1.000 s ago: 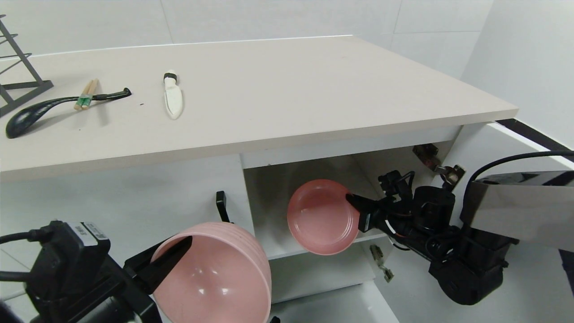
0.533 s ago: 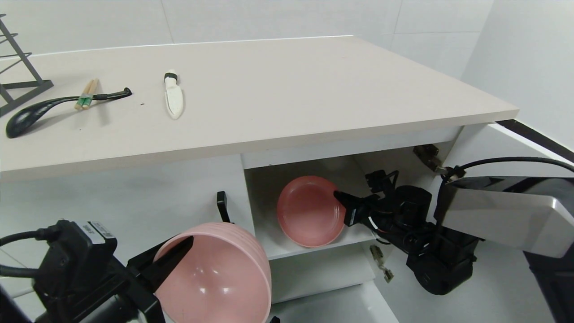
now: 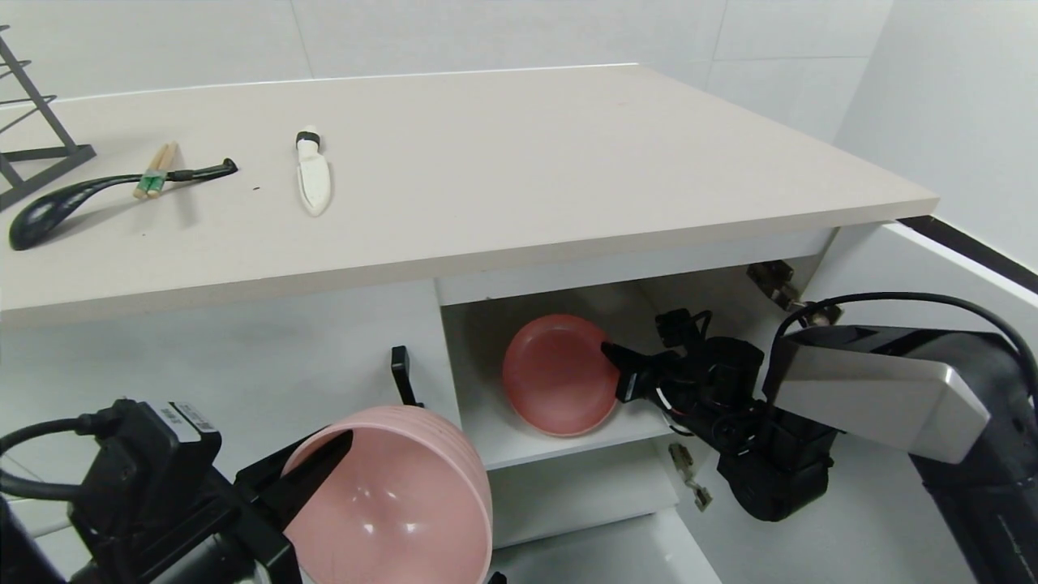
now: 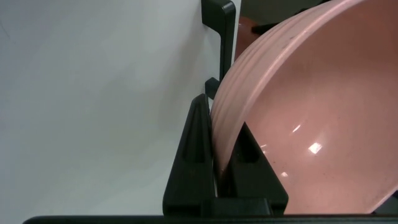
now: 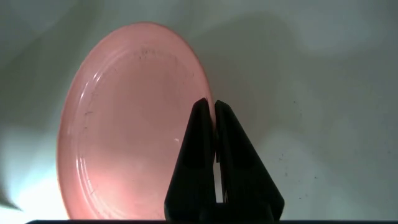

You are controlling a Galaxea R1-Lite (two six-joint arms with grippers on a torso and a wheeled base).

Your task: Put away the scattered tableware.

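So the pink plate (image 3: 555,377) is deeper inside the cabinet than a second ago. It's lower too, tilted over the upper shelf (image 3: 568,450) near its front edge, and I can't tell if it touches yet. The right gripper (image 3: 606,350) is still pinched tight on its rim, so I'd guess set-down is close. The left gripper (image 3: 340,444) keeps clamping the pink bowl (image 3: 405,503) out front, below the countertop (image 3: 568,162) edge.
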